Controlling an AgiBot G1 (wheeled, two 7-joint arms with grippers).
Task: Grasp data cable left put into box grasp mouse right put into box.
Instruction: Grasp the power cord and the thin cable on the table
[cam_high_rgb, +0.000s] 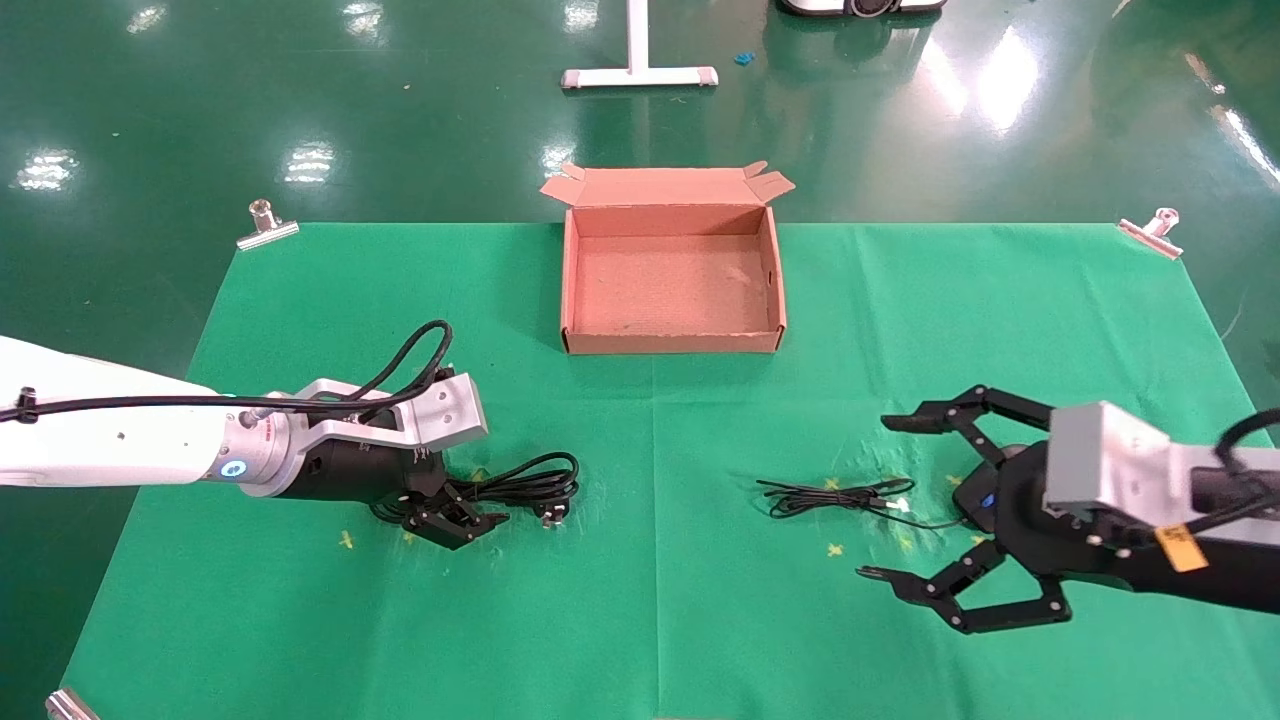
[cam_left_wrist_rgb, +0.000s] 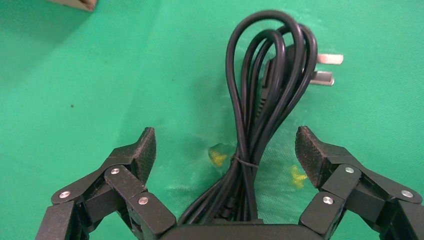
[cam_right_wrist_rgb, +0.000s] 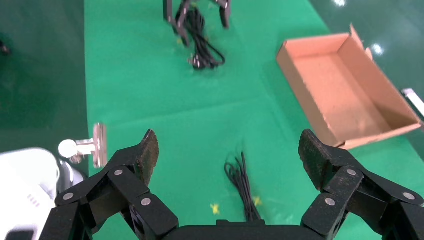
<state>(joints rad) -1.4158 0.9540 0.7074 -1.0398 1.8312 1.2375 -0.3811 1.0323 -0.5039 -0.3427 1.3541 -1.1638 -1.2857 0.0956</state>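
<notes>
The data cable (cam_high_rgb: 520, 487) lies bundled on the green cloth at the left, its metal-tipped plug (cam_left_wrist_rgb: 325, 67) at the far end. My left gripper (cam_high_rgb: 455, 520) is low over it and open. In the left wrist view the cable (cam_left_wrist_rgb: 260, 100) runs between the spread fingers of that gripper (cam_left_wrist_rgb: 226, 145), and neither pad touches it. The mouse (cam_high_rgb: 980, 495) is mostly hidden under my right gripper (cam_high_rgb: 878, 497), which is open above it. Its thin cord (cam_high_rgb: 820, 495) lies coiled to the left, also in the right wrist view (cam_right_wrist_rgb: 242, 185). The brown box (cam_high_rgb: 670, 343) stands empty at the back centre.
Metal clips (cam_high_rgb: 267, 225) (cam_high_rgb: 1152, 232) hold the cloth at the far corners. A white stand base (cam_high_rgb: 638, 75) is on the floor behind the box. The right wrist view shows the box (cam_right_wrist_rgb: 345, 85) and, far off, the left gripper (cam_right_wrist_rgb: 197, 7) over its cable.
</notes>
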